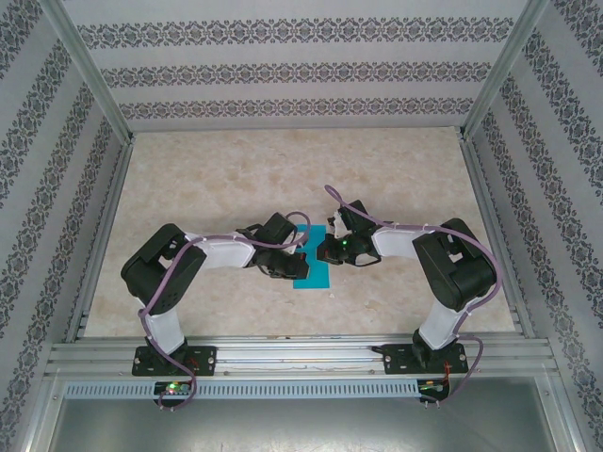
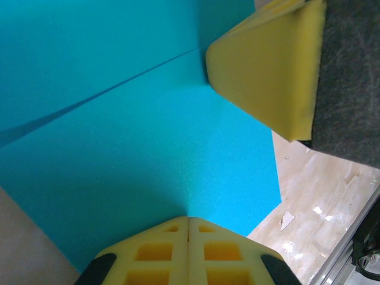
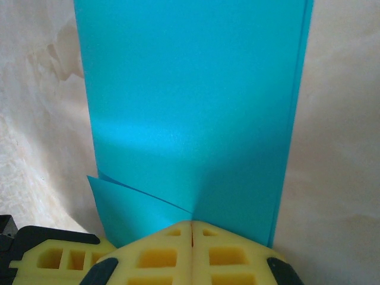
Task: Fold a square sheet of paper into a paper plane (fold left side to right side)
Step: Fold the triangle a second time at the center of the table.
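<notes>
on the left, the left gripper [image 2: 188,222] leans in low over the table [image 1: 226,179]. its yellow foam tips are pressed together with no gap and rest on the left part of the blue sheet of paper [image 3: 190,107]. whether a layer is caught between them i cannot tell. the sheet lies flat in the middle of the table between the two arms, already a narrow doubled strip. a thin second edge shows along one long side and a loose corner pokes out near the grippers. the right gripper [image 3: 191,224] meets it from the other side, jaws likewise closed tight, tips down on the paper near the left one's. this looks like pressing the fold flat. to do it well, i'd say one tip should pin the sheet while the other slides lightly along the crease, so the thin paper doesn't skid or buckle. that stray corner wants squaring up first.
</notes>
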Controlling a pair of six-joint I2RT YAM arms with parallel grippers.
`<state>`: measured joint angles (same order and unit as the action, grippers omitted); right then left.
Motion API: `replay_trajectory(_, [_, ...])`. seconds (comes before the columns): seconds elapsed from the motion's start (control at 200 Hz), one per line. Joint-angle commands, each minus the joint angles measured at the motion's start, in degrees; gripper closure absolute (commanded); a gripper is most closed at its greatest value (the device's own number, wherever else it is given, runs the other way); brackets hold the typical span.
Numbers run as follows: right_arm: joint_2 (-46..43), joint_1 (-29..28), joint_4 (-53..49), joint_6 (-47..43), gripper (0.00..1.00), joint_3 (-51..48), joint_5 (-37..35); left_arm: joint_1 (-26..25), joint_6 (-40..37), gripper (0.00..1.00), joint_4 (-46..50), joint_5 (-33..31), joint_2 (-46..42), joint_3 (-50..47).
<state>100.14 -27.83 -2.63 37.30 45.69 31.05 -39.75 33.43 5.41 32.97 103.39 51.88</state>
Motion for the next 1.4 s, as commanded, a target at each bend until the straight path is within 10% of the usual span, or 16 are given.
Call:
replay_trajectory(0.0, [3.1, 0.9, -5.8, -1.4, 1.00, -1.3, -4.2, -0.8, -0.9, 0.97, 1.7, 0.4, -1.2, -3.4])
replay_trajectory(1.064, [-0.6, 1.6, -4.8, -1.5, 1.00, 1.4, 1.5, -0.3, 1.7, 0.84, -2.3, -0.4, -14.3, -14.0])
replay_trajectory(1.399, [-12.6, 1.9, -1.6, -2.2, 0.49, -1.3, -5.0, 4.9, 4.1, 0.58, -8.9, -2.6, -16.5, -13.0])
